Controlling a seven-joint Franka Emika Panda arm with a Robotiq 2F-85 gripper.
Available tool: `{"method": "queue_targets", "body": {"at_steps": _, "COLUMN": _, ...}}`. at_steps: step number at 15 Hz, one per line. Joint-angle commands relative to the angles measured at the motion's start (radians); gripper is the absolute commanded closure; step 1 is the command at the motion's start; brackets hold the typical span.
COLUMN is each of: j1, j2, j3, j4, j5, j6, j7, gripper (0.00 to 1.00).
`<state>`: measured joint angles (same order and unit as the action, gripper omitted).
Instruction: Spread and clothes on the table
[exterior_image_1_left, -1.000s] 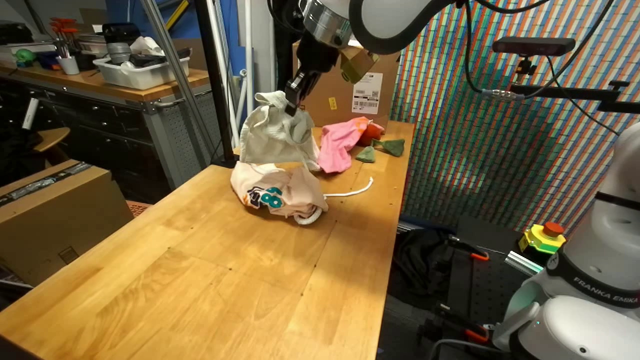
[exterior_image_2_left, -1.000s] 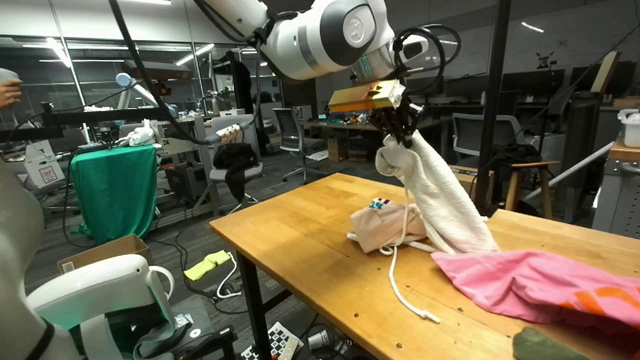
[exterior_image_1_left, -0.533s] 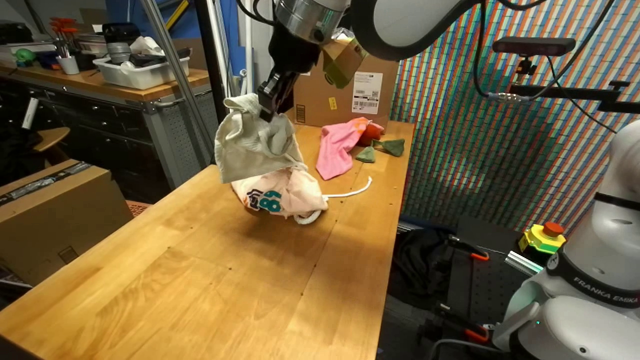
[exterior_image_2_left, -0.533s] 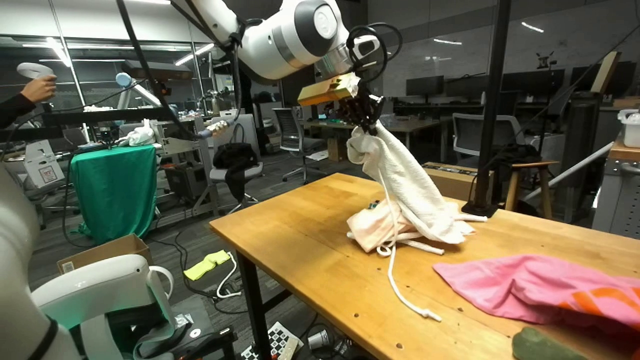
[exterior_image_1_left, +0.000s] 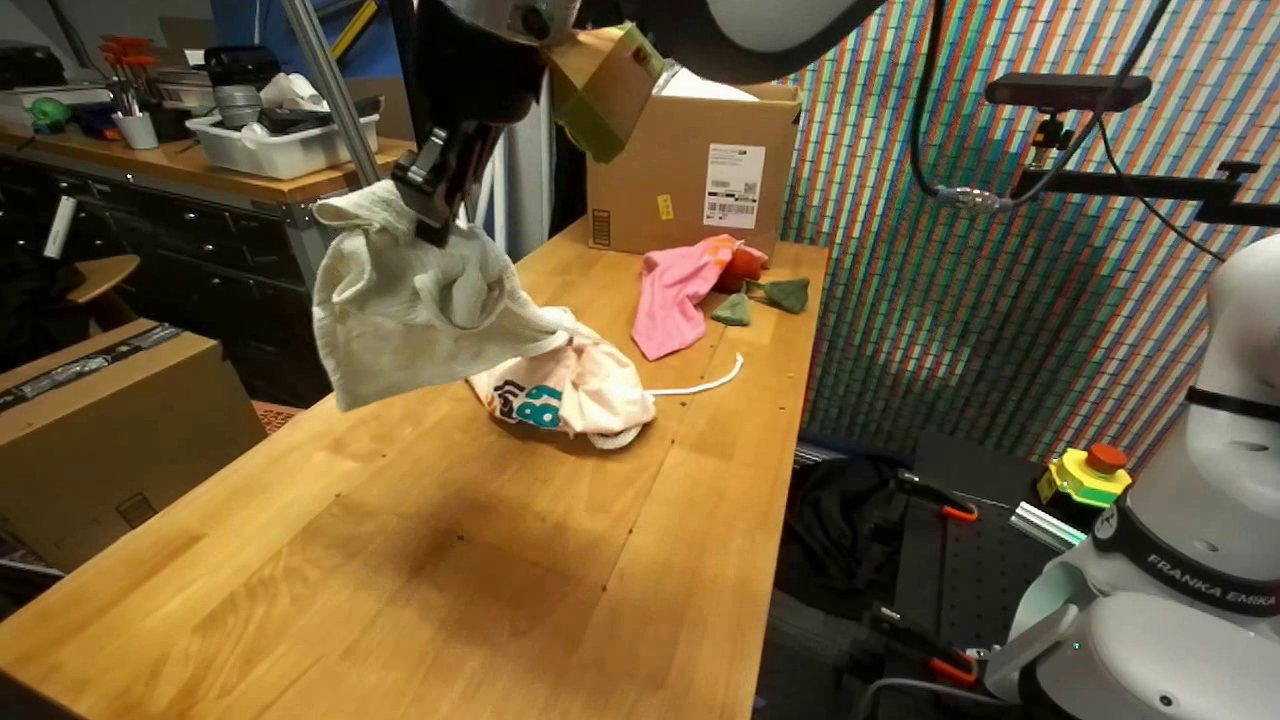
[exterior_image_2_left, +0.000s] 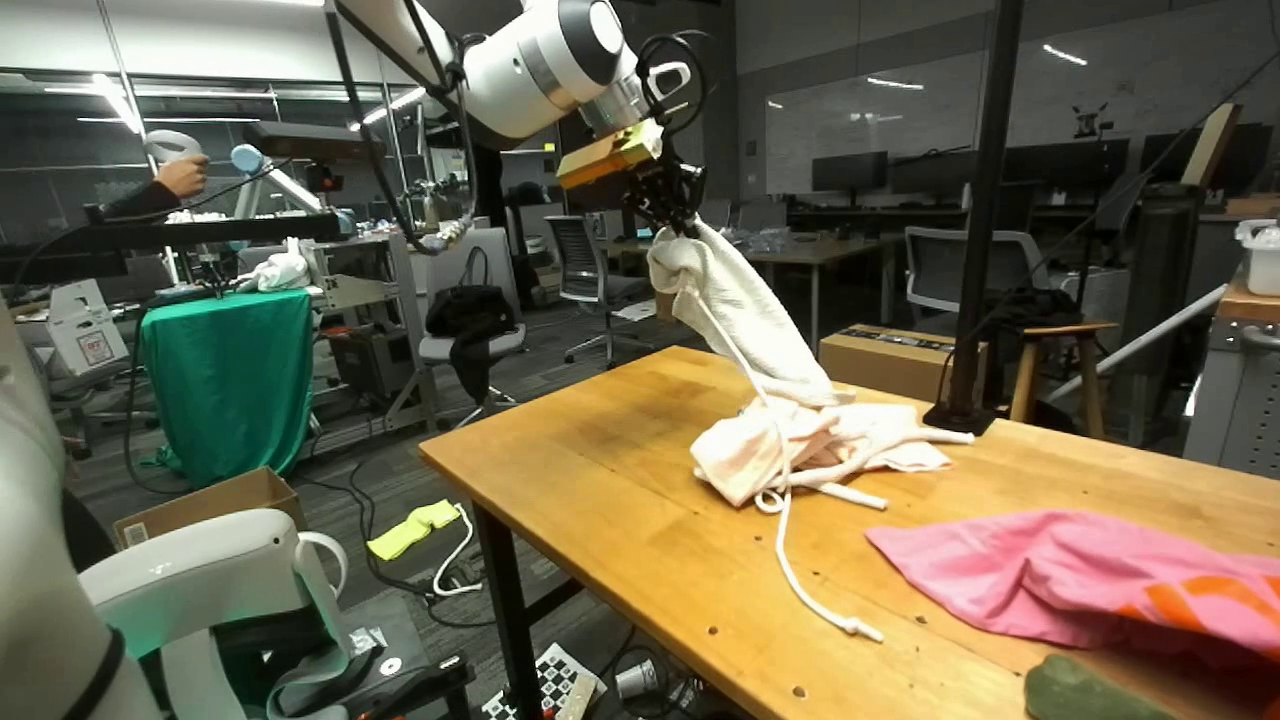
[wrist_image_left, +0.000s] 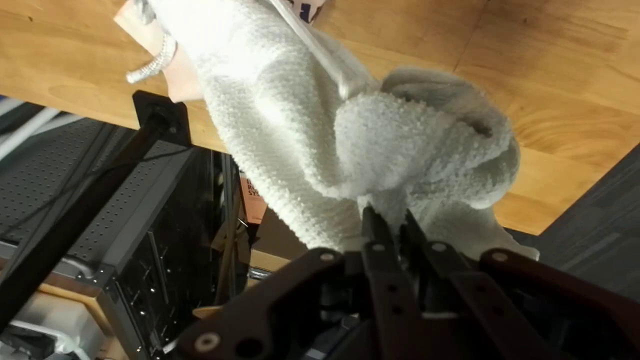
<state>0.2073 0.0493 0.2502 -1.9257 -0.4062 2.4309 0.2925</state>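
Observation:
A white textured cloth (exterior_image_1_left: 400, 320) hangs from my gripper (exterior_image_1_left: 432, 232); both also show in an exterior view, cloth (exterior_image_2_left: 745, 315) and gripper (exterior_image_2_left: 682, 226). In the wrist view the fingers (wrist_image_left: 389, 212) are closed on a bunched fold of the white cloth (wrist_image_left: 280, 115). A crumpled peach cloth (exterior_image_1_left: 600, 385) with dark and teal lettering lies on the wooden table (exterior_image_1_left: 480, 570), also in an exterior view (exterior_image_2_left: 740, 455). The white cloth's lower end reaches it; I cannot tell whether they are one piece. A white cord (exterior_image_2_left: 790, 575) trails on the table. A pink cloth (exterior_image_1_left: 672, 300) lies apart.
Green cloth pieces (exterior_image_1_left: 785, 294) and a red item (exterior_image_1_left: 740, 268) lie by the pink cloth. A large cardboard box (exterior_image_1_left: 650, 190) stands at one table end. A black post (exterior_image_2_left: 985, 240) rises at the table's edge. Another cardboard box (exterior_image_1_left: 130, 430) sits beside the table.
My gripper has moved along the table, away from the large box and pink cloth, pulling the white cloth along with it. The peach cloth shifted slightly. The grip stays closed.

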Motion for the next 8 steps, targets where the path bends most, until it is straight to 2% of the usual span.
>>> {"method": "queue_targets", "body": {"at_steps": 1, "j1": 0.071, "j2": 0.171, "j3": 0.004, "j4": 0.242, "j5": -0.096, "j6": -0.137, "j7": 0.019, "gripper": 0.94}}
{"method": "queue_targets", "body": {"at_steps": 3, "j1": 0.124, "j2": 0.256, "j3": -0.01, "j4": 0.34, "j5": -0.144, "j6": -0.189, "j7": 0.038, "gripper": 0.94}}
{"method": "queue_targets", "body": {"at_steps": 8, "j1": 0.246, "j2": 0.445, "j3": -0.046, "j4": 0.574, "j5": -0.139, "j6": -0.304, "j7": 0.023, "gripper": 0.94}}
